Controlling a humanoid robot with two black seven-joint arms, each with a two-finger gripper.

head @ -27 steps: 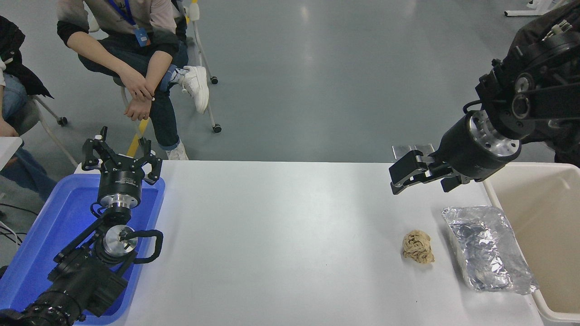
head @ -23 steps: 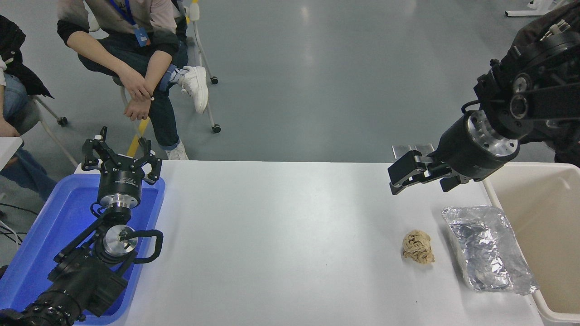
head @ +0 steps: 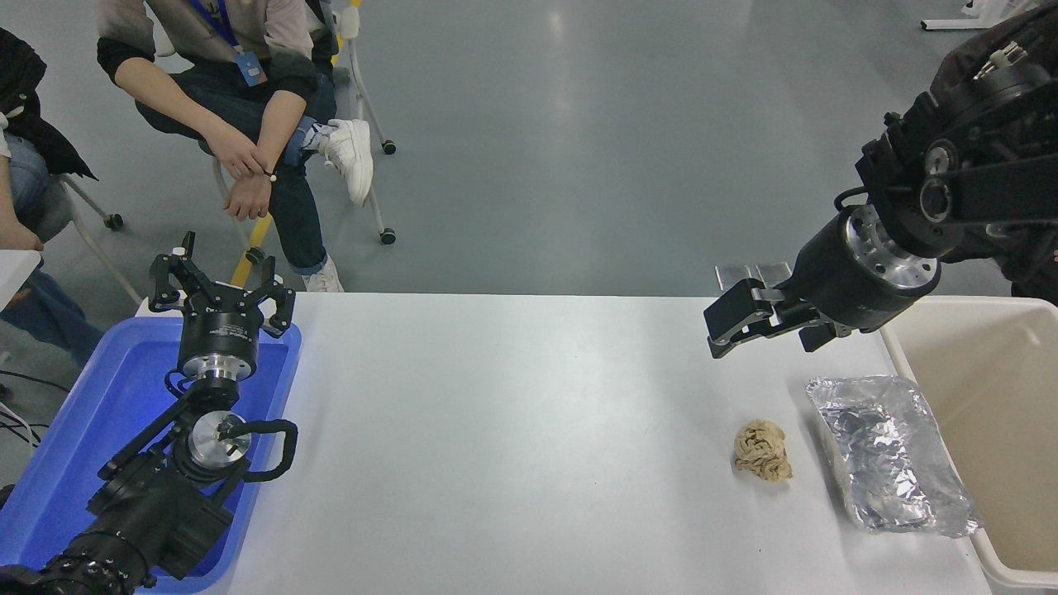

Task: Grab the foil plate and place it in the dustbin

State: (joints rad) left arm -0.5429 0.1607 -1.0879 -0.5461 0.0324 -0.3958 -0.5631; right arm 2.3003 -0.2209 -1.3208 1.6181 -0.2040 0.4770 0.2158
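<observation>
The foil plate (head: 888, 450) is a shiny, crinkled silver tray lying on the white table (head: 496, 430) at the right, right beside the dustbin. The dustbin (head: 988, 388) is a large cream-beige bin at the table's right edge, cut off by the picture's edge. My right gripper (head: 773, 330) is open and empty. It hangs above the table's far right part, beyond the foil plate and apart from it. My left gripper (head: 221, 285) is open and parked over the blue tray at the lower left.
A small crumpled tan paper ball (head: 762, 450) lies just left of the foil plate. A blue plastic tray (head: 74, 430) sits at the table's left end under the left arm. People sit on chairs (head: 248, 99) beyond the far left of the table.
My right gripper has barely moved. The seated person has moved a little. The foil plate and paper ball have not moved.
</observation>
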